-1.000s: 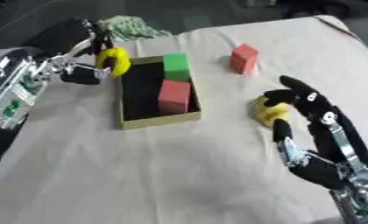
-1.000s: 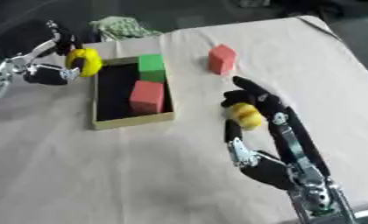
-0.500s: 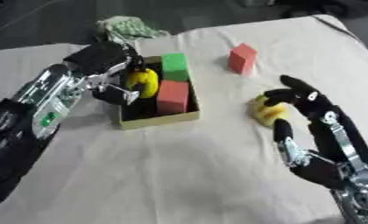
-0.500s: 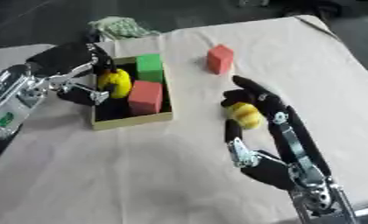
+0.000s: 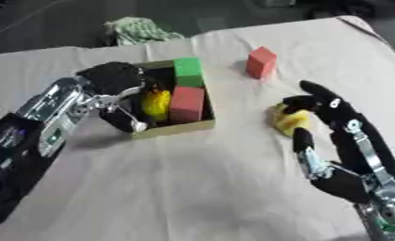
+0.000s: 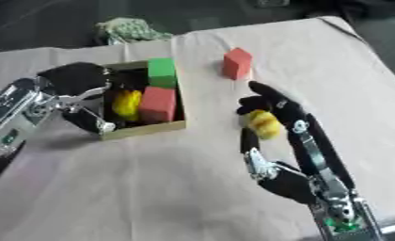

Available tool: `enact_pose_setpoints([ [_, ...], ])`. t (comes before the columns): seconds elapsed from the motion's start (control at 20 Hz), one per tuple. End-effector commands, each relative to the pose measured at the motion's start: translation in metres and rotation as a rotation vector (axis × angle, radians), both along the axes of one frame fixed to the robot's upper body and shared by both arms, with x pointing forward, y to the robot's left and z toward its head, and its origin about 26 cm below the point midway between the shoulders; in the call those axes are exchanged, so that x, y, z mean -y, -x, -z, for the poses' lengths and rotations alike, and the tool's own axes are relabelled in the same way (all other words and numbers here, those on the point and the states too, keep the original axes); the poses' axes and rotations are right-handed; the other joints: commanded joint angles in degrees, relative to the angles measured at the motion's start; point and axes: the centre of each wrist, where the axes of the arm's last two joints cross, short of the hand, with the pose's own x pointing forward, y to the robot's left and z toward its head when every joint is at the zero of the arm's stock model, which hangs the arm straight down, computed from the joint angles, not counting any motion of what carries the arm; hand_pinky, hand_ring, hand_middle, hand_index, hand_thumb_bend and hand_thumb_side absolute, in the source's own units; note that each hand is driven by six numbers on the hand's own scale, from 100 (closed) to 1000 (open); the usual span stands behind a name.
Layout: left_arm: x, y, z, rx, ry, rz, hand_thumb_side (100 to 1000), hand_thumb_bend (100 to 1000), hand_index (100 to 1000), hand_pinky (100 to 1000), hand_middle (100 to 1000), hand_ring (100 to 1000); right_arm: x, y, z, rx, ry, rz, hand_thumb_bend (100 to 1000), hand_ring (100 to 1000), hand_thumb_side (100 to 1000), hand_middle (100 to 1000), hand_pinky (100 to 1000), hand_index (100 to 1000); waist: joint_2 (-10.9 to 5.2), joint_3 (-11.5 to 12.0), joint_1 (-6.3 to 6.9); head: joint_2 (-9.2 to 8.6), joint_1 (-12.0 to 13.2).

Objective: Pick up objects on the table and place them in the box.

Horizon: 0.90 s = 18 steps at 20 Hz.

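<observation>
The box [image 5: 177,128] already holds a green block [image 5: 187,72], a red block [image 5: 186,104] and a yellow thing [image 5: 157,104] with the left robot hand [image 5: 118,81] curled beside it, grip unclear, while another red block [image 5: 261,62] and a yellow thing [image 5: 289,120] by the open right robot hand [image 5: 342,136] wait on the table [image 5: 201,188].

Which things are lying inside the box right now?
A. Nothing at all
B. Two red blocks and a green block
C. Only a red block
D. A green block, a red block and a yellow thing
D: inside the box lie the green block, a red block and a yellow thing; the other red block stands outside on the table.
</observation>
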Motion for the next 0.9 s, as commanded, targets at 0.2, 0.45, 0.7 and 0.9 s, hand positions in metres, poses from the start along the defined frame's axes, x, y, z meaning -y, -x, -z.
enact_pose_setpoints([
  [0.2,-0.03,0.039,-0.056,0.068,0.134,0.04,268,149,877,770,695,699,0.005,0.002,-0.007,0.03,0.008,0.025,100,795,433,638,815,939,-1.32,0.9,-0.02,-0.69,-1.0],
  [0.45,-0.065,0.093,-0.076,0.039,0.441,0.089,245,100,867,792,653,685,0.009,0.002,-0.008,0.034,0.01,0.052,100,795,434,639,815,940,-1.47,2.0,0.0,-0.66,-1.7],
  [0.7,-0.096,0.127,-0.053,-0.05,0.944,0.145,397,100,838,799,609,661,0.018,0.0,-0.012,0.059,0.01,0.086,100,796,437,645,814,943,-1.93,3.2,-0.45,-0.17,-2.0],
  [0.9,-0.114,0.132,-0.016,-0.08,1.172,0.153,460,100,833,796,598,650,0.033,-0.006,-0.032,0.122,0.013,0.108,100,794,448,647,811,944,-2.64,4.5,-1.09,0.16,-2.8],
])
